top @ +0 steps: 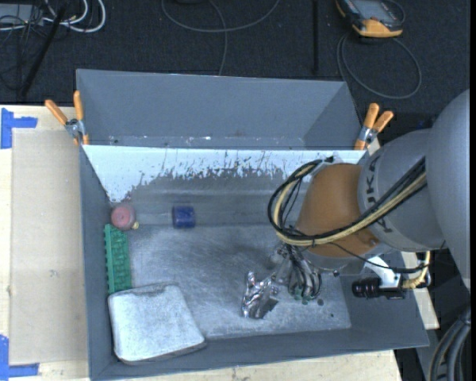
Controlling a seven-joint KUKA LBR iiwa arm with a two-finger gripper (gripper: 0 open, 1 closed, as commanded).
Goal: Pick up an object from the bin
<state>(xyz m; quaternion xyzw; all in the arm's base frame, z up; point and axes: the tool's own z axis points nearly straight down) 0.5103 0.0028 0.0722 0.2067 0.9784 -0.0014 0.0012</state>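
A: Where do we stand with the claw?

B: We see it low in the grey bin, right of middle, tucked beneath the arm's orange cover and cable loops. We cannot tell how far open it is, nor whether it has hold of anything.

A: And the nearest thing?

B: The white folded cloth lies nearest, some way to the left of the claw's silvery fingers. They do not touch. We cannot tell which piece is the likely pick.

A: What worries us from here?

B: The claw seems to sit over bare floor rather than squarely over any piece. If it closes there, we judge it may catch only a ragged edge. The piece could then slip free, crush flat or get nudged away across the floor. The claw also looks so low that any further descent might scrape the bin's floor.

A: Is anything else in the way?

B: We think not. The white folded cloth lies well apart in the near left corner, and the green ridged strip runs along the left wall. The pink round thing and the blue block sit by the far wall.
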